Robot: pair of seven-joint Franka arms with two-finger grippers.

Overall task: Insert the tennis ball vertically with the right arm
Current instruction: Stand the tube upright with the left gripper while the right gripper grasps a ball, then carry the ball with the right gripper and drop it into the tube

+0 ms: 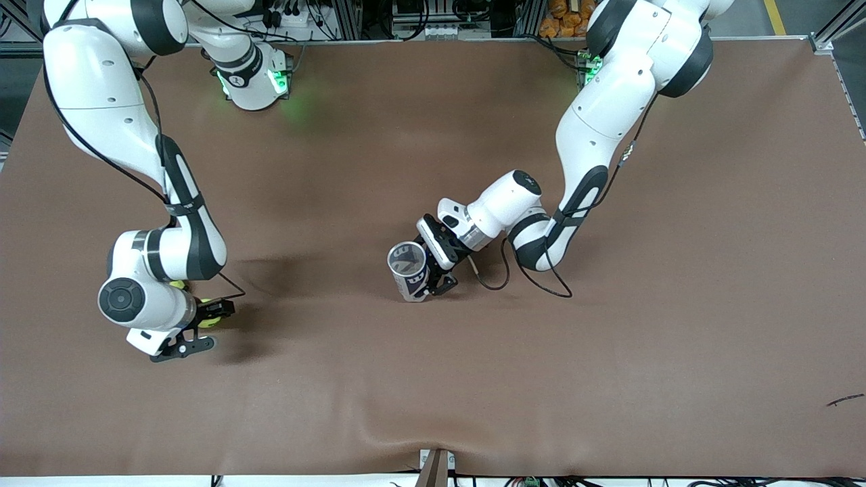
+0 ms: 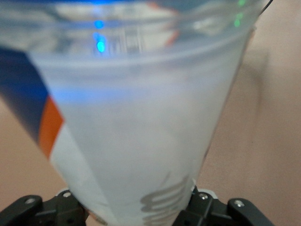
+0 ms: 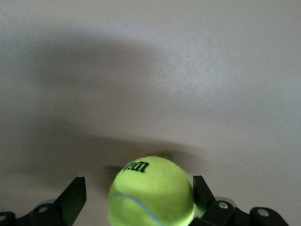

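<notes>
Jaws first: we're seeing the right gripper point(image 1: 199, 328) standing wide, with the ball point(image 3: 151, 192) sitting between its fingers point(image 3: 73, 197). In the right wrist view one finger is touching or just beside the ball and the other is standing clear of it with a gap, so we're not calling it gripped. We're reading black lettering on the ball's top. In the front view only a sliver of the ball point(image 1: 208, 320) is showing past the right wrist, low at the table point(image 1: 433, 379), toward the right arm's end.

Left gripper point(image 1: 427, 279) is holding the can point(image 1: 409, 270), jaws fairly wide and clamped on its lower body, near the table's middle. We're seeing the can tilted, open mouth facing up toward the front camera. In the left wrist view the can point(image 2: 136, 127) is filling nearly the whole frame: clear wall, blue and orange label patches, grey print low down, with the fingers point(image 2: 209, 212) pressing on either side at its base. We can't tell whether the can's base is touching the table or just off it.

Ball and can are lying well apart, with bare brown cloth between them. Left arm is waiting with the can. A small dark mark point(image 1: 846, 400) is lying on the cloth toward the left arm's end, nearer the front camera than the can.
</notes>
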